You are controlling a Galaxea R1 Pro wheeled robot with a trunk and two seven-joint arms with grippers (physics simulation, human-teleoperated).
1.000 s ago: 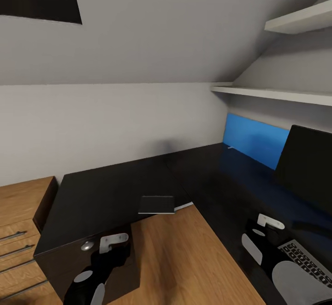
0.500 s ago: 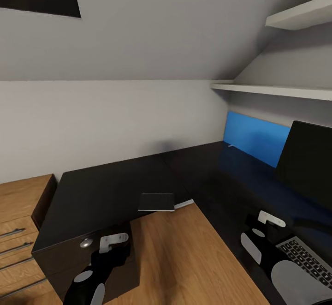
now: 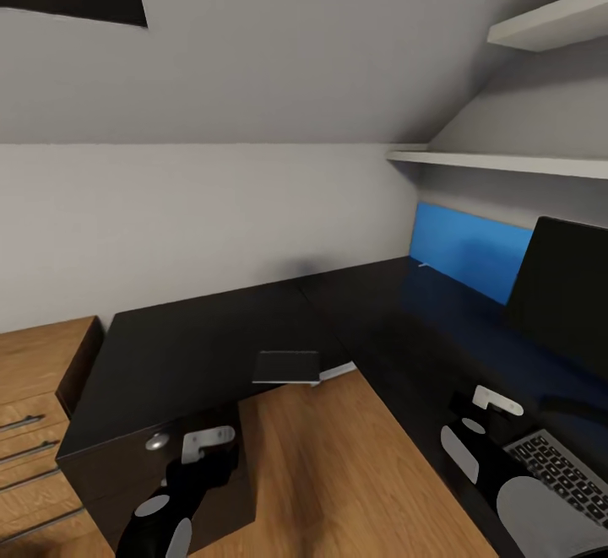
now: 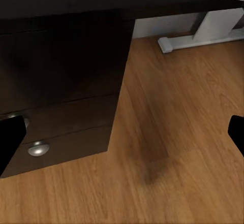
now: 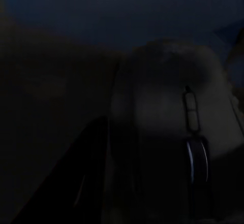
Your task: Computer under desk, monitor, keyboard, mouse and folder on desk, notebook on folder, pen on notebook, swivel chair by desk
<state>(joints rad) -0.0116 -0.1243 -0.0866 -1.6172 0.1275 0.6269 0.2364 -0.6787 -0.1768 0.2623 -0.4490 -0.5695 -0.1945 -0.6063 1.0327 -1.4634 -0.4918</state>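
The black L-shaped desk fills the middle of the head view. The dark notebook lies flat near its inner corner. At the back right a blue desk panel stands against the wall, with a small white bracket at its foot. The monitor stands at the right, the keyboard in front of it. My right arm hangs over the desk beside the keyboard. The dim right wrist view has the grey mouse very close, a dark finger against its side. My left gripper is open above the floor.
The desk's dark drawer unit with silver knobs sits just ahead of my left gripper. A light wooden drawer chest stands at the far left. The white desk leg rests on the wooden floor. Two white shelves hang above the monitor.
The whole picture has shifted slightly, so the camera moved a little. A bit more of the keyboard shows. Both arms and the desk's things keep their places.
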